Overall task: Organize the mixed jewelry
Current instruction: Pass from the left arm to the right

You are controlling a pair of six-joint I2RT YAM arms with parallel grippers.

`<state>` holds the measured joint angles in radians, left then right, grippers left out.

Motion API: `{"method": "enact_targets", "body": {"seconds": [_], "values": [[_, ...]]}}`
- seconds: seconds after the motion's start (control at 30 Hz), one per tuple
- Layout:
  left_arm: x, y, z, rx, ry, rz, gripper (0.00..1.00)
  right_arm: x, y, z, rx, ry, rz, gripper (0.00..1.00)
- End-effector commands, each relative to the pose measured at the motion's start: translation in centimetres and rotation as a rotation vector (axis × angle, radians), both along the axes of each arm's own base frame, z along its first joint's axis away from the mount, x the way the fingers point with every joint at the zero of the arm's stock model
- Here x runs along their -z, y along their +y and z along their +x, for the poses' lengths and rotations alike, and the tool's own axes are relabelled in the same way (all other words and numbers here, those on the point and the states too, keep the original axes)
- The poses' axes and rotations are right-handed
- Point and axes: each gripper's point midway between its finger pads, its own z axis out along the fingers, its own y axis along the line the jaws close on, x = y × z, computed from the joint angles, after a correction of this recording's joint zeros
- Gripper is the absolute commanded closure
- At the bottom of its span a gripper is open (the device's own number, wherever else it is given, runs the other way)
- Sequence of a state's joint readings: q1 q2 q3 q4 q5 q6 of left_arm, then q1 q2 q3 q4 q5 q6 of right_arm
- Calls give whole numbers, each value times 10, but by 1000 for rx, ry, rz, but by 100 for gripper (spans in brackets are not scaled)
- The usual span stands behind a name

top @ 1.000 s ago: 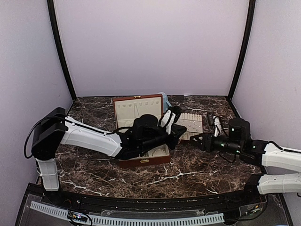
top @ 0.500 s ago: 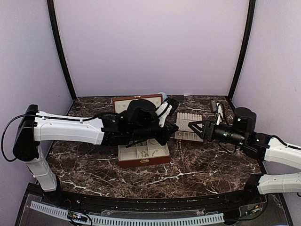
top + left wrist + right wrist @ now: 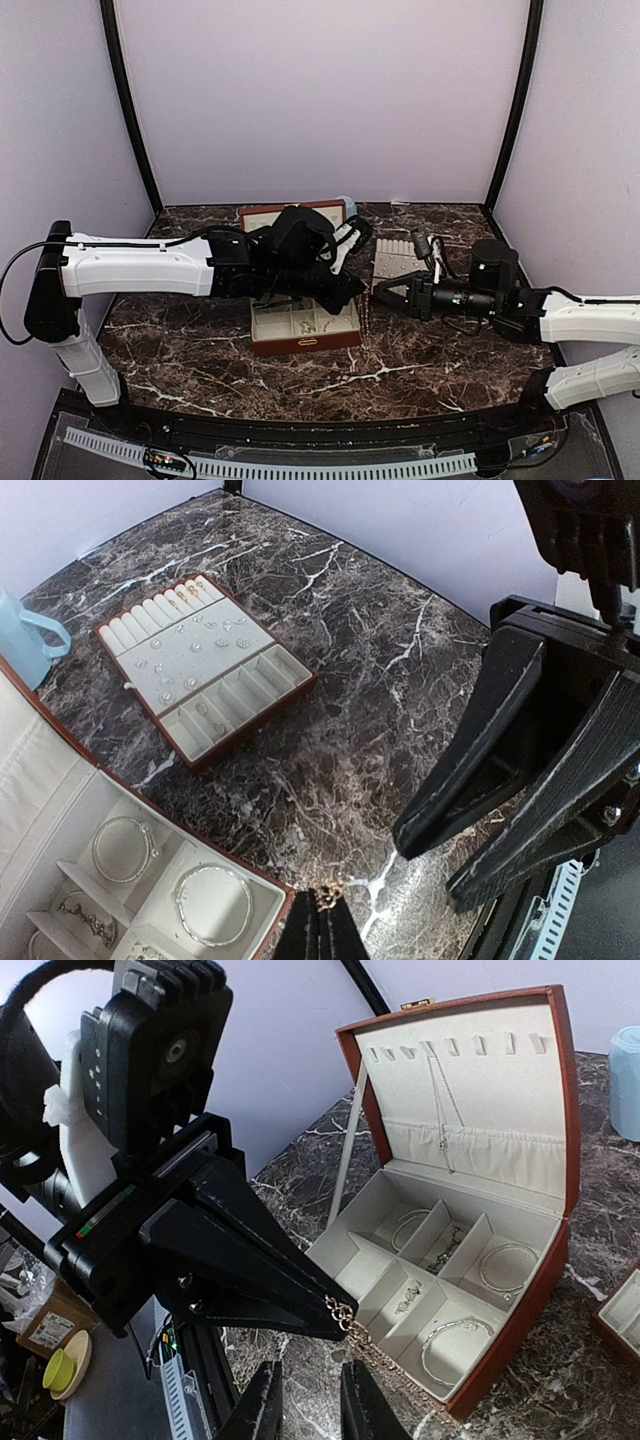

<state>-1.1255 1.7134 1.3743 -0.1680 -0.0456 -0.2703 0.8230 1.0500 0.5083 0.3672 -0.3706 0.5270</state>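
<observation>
Right wrist view: a fine pale-gold chain (image 3: 372, 1345) of small links hangs from the tip of my left claw (image 3: 333, 1312), pinched closed on its top end. Its length runs down toward the counter (image 3: 570, 1400), just right of the open box (image 3: 563, 1110). My right claw (image 3: 305, 1405), narrowly parted and empty, sits just right of the strand.

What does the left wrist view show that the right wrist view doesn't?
Left wrist only: the whole flat cream slotted tray with tiny silvery pieces on it, and the right gripper seen from outside, jaws apart. Right wrist only: a thin necklace hanging in the lid of the open reddish-brown cream-lined box, and the left gripper from outside. Both: the box's compartments holding silvery bangles, the pale-blue mug, and the fine gold chain pinched in the left jaws.
</observation>
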Motion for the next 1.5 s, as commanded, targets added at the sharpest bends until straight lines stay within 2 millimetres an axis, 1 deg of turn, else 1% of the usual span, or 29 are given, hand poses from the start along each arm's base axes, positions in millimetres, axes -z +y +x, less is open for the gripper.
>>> {"method": "enact_targets", "body": {"seconds": [0.0, 0.17, 0.4, 0.53, 0.7, 0.9, 1.07, 1.2, 1.27, 1.37, 1.47], "values": [[-32, 8, -4, -2, -3, -49, 100, -6, 7, 0, -5, -63, 42, 79], [-32, 9, -5, 2, -2, -48, 100, 7, 8, 6, 22, -66, 16, 79], [-34, 10, -6, 5, -3, -54, 100, 19, 18, 9, 13, -73, -36, 79], [-36, 10, -7, 6, -3, -58, 100, 21, 23, 10, 12, -81, -43, 79], [-37, 11, -7, 6, -5, -59, 100, 20, 23, 19, 60, -103, -35, 82], [-37, 11, -7, 8, -6, -61, 100, 21, 35, 19, 24, -103, -20, 82], [-37, 11, -6, 3, -11, -65, 100, 16, 37, 21, 37, -115, 3, 82], [-37, 11, -6, 3, -13, -64, 100, 11, 37, 24, 53, -127, 15, 84], [-39, 12, -5, -2, -19, -65, 100, 10, 36, 25, 62, -129, 20, 88], [-41, 15, -3, -14, -33, -61, 100, 5, 33, 31, 104, -133, 29, 99], [-42, 21, 1, -33, -47, -57, 100, -6, 28, 38, 156, -133, 29, 100]]}}
